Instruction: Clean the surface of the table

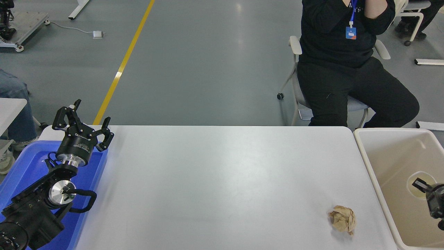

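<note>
Crumpled tan paper [342, 218] sits on the table surface [222, 180] near the beige bin [373, 173]; our right gripper [428, 194], state unclear, should descend squarely over it; left gripper [83, 121] parked, spread wide

left arm [45, 187] matte black, silver wrist joints, black cable loop, white lettering.

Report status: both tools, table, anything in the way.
Left tool parked open over blue tray. Right tool at right edge, over beige bin, state unclear. Table surface holds one crumpled paper ball, near right. Nothing between.
</note>
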`<state>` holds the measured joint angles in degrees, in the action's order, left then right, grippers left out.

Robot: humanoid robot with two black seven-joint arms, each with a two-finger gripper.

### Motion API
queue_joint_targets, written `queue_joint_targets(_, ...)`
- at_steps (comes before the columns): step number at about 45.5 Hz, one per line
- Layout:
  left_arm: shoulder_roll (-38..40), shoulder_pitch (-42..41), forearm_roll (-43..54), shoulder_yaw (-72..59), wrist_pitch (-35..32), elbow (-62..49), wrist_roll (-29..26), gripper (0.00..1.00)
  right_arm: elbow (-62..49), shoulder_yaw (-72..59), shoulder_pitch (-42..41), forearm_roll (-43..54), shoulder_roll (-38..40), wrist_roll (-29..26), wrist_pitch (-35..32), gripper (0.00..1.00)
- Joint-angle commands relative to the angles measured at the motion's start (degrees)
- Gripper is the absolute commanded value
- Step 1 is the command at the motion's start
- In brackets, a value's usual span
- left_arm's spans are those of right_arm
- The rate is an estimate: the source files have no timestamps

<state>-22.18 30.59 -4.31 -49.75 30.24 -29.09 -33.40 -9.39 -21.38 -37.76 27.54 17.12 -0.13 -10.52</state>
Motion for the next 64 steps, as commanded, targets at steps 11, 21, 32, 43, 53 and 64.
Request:
queue_joint_targets(11, 0.03, 0.0, 0.0, -0.09, 0.0, 0.0, 0.0, 1.0, -0.02, -0.07, 0.59, -0.03, -1.3, 0.04, 0.68, 0.0)
queue_joint_targets(21, 0.03, 0.0, 0.0, 0.0, 0.0, 0.0, 0.0, 1.0, 0.07, 0.11, 0.67, -0.03, -2.17, 0.22, 13.15, 0.65)
queue_joint_targets(32, -0.05, 0.0, 0.0, 0.0, 0.0, 0.0, 0.0, 1.0, -0.02, 0.02, 1.38, -0.03, -4.73, 0.22, 21.86, 0.87)
queue_joint_targets(43, 0.03, 0.0, 0.0, 0.0, 0.0, 0.0, 0.0, 1.0, 0.07, 0.2, -1.78, -0.12, -4.11, 0.13, 22.3, 0.9)
queue_joint_targets(53, -0.05, 0.0, 0.0, 0.0, 0.0, 0.0, 0.0, 1.0, 1.91, 12.57, -10.83, -1.61, 0.37, 0.04, 21.69, 0.96)
queue_joint_targets(64, -0.05, 0.0, 0.0, 0.0, 0.0, 0.09, 0.0, 1.0, 16.84, 33.94, -22.96, -5.39, 11.09, 0.22, 20.37, 0.98)
